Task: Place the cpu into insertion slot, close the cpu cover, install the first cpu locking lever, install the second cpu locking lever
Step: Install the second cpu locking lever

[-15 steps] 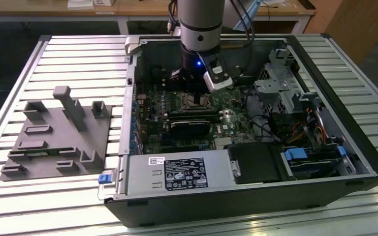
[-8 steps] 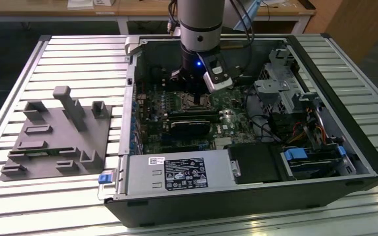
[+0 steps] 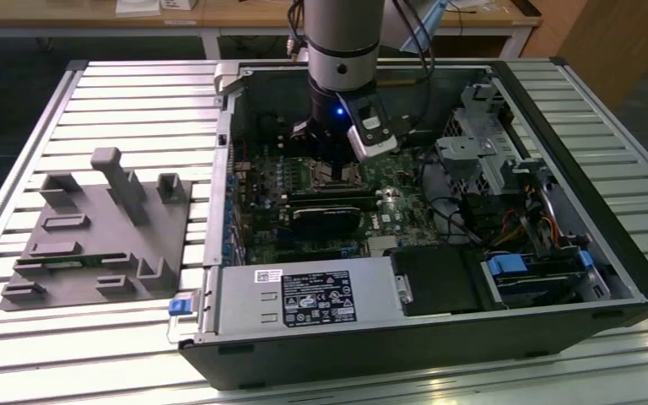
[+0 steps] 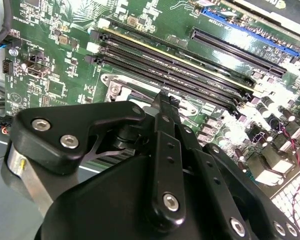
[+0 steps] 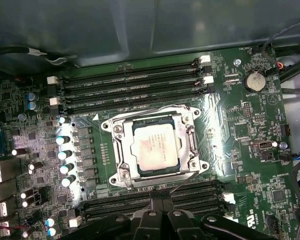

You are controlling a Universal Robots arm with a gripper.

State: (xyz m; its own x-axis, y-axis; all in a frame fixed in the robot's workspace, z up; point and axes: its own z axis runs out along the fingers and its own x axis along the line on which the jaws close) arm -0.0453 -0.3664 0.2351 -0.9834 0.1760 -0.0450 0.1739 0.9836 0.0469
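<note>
First wrist view: cpu (image 5: 155, 150) seated, cpu cover (image 5: 121, 159) closed.

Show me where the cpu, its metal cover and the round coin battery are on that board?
cpu (image 5: 155, 149): first wrist view, middle of its pale metal face.
cpu cover (image 5: 119, 150): first wrist view, the frame's side bar beside the chip.
coin battery (image 5: 254, 81): first wrist view, centre of the round silver cell.

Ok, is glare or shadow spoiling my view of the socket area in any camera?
First wrist view: bright glare patches on the green circuit board either side of the silvery square cpu cover, but the pale metal cpu reads clearly. Second wrist view: the black gripper body blocks the socket. Exterior view: case interior dim, the aluminium slatted table bright.
</note>
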